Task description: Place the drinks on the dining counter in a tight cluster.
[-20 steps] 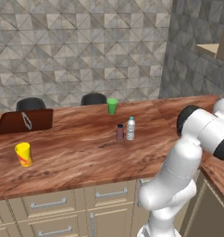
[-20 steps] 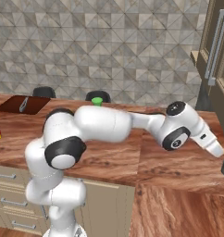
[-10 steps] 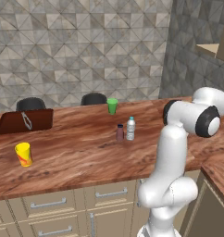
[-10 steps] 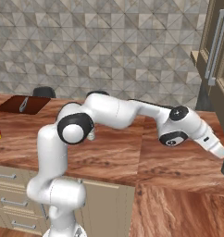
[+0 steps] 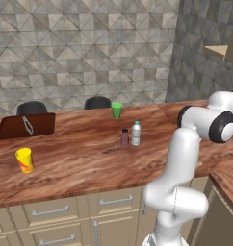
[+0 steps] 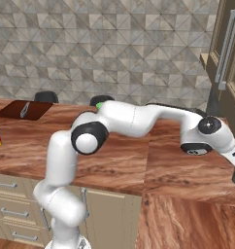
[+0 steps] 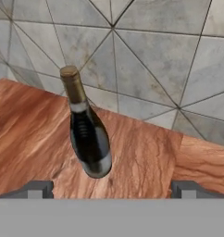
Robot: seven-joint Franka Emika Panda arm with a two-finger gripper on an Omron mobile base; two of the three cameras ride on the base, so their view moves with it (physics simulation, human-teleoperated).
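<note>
The end effector stands with its fingers wide apart and empty, just short of the wine bottle, which stands on the desk near the tiled wall. The maroon bottle and water bottle stand side by side mid-desk, near the green cup.

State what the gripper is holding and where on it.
Nothing is held. The gripper is open, fingertips wide apart, with the wine bottle standing free ahead on the dining counter.
</note>
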